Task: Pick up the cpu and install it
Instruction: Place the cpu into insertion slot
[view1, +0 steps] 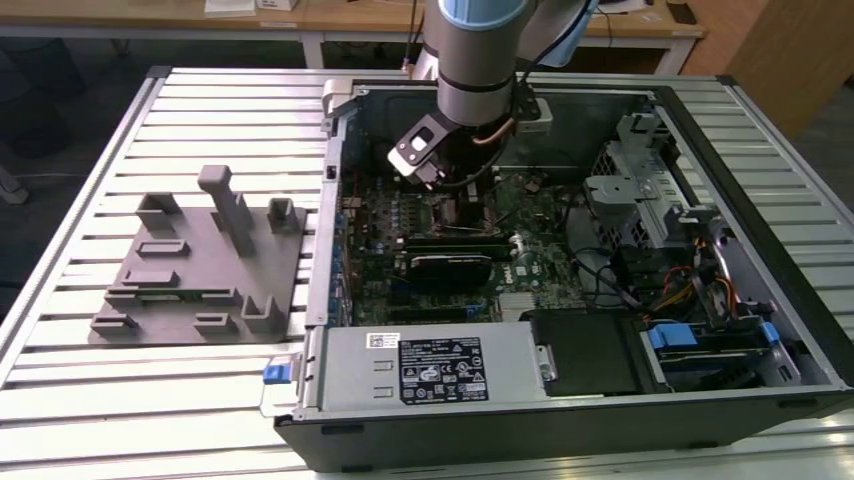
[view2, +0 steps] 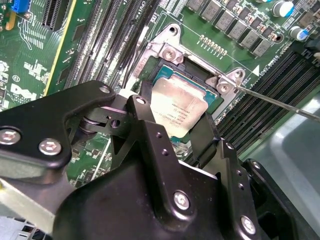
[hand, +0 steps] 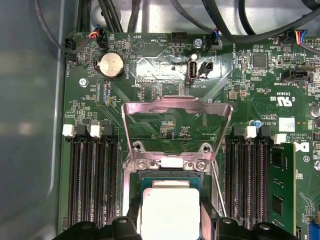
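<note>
The cpu (view2: 177, 107) is a flat square chip with a silver-grey lid. It lies between my gripper's (view2: 175, 120) two black fingers (view2: 145, 107), which press on its opposite edges. It sits in or just over the motherboard socket (view2: 170, 50); I cannot tell whether it is fully seated. In the first wrist view the cpu (hand: 170, 210) lies below the raised metal load plate (hand: 177, 107), with the gripper (hand: 170, 220) around it. The exterior view has the gripper (view1: 454, 195) low inside the open computer case (view1: 694, 130).
A thin socket lever (view2: 280, 102) sticks out beside the socket. Memory slots (hand: 92, 175) flank it, one holding a stick (hand: 282, 185). A grey parts fixture (view1: 200, 260) sits on the slatted table at the exterior view's left. The power supply (view1: 427, 365) and cables (view1: 614, 280) fill the case's near side.
</note>
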